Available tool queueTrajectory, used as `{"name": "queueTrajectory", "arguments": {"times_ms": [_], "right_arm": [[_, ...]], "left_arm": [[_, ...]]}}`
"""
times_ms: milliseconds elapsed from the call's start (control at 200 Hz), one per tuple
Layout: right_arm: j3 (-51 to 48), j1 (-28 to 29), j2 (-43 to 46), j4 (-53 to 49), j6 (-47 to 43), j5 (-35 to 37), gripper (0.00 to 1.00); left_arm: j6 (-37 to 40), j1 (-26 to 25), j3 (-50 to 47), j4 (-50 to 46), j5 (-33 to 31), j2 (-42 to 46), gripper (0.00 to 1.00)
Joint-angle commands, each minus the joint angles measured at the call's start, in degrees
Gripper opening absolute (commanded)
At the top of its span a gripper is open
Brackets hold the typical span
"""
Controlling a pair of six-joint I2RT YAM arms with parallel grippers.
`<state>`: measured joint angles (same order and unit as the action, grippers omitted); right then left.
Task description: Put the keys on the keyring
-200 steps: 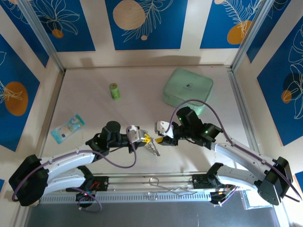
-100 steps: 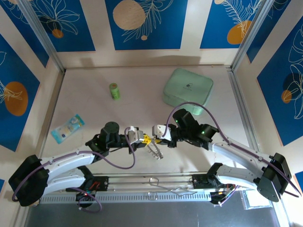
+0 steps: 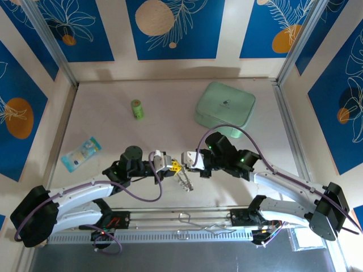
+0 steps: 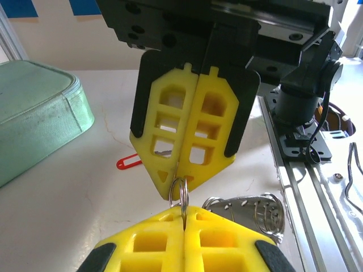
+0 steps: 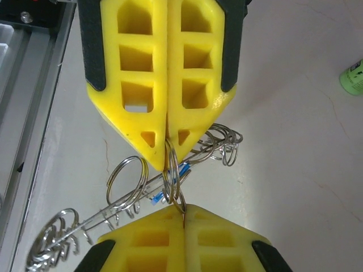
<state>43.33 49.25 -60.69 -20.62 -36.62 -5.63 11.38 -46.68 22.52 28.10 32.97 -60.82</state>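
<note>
Right wrist: left gripper & right gripper, 2 yellow lattice-plastic pairs, both clamped on 1 wire loop of spiky steel keyring, blue-tag key among loops; L wrist: red-tag key on table.

Shiny metal keyring, yellow plastic left claw, matt table

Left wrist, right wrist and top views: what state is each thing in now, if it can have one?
left gripper, shut on the small split ring
right gripper, shut on the same small split ring
red-tagged key, lying flat on the table, not held
blue-tagged key, partly hidden behind that ring; threaded or not, cannot tell
green case, closed, lying flat
</note>
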Motion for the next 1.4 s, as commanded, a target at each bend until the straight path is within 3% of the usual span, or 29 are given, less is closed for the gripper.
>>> {"name": "queueTrajectory", "arguments": {"times_ms": [0, 125, 240, 400, 535, 885, 1175, 1395], "right_arm": [[-0.6, 2.4, -0.7, 0.3, 0.1, 0.9, 0.00], [-1.3, 3.2, -0.4, 0.9, 0.3, 2.5, 0.01], [-2.2, 2.6, 1.2, 1.7, 1.6, 1.6, 0.17], [-3.5, 0.2, 4.4, 2.3, 3.6, -1.2, 0.19], [-3.6, -0.9, 5.6, 2.5, 4.4, -2.5, 0.28], [-5.1, -8.2, 9.7, 8.8, 12.5, -17.5, 0.31], [-4.9, -8.3, 6.4, 11.1, 13.8, -20.0, 0.34], [-4.6, -8.2, 4.6, 10.7, 13.1, -20.3, 0.28]], "left_arm": [[-1.1, -0.4, 0.1, 7.1, 1.0, 0.3, 0.00], [-0.7, -0.4, 0.1, 7.5, 0.1, 0.3, 0.00], [-0.4, -0.4, 0.2, 6.9, -0.2, 0.3, 0.00], [-0.4, -0.4, 0.0, 6.8, -0.1, 0.1, 0.00], [-0.3, -0.4, 0.1, 7.0, 0.4, -0.2, 0.00], [-0.5, -0.4, -0.1, 8.3, 2.1, -1.1, 0.00], [-1.4, -0.5, -0.5, 11.0, 4.1, -1.3, 0.00], [-1.5, -0.4, -0.6, 11.4, 4.2, -1.1, 0.00]]}}
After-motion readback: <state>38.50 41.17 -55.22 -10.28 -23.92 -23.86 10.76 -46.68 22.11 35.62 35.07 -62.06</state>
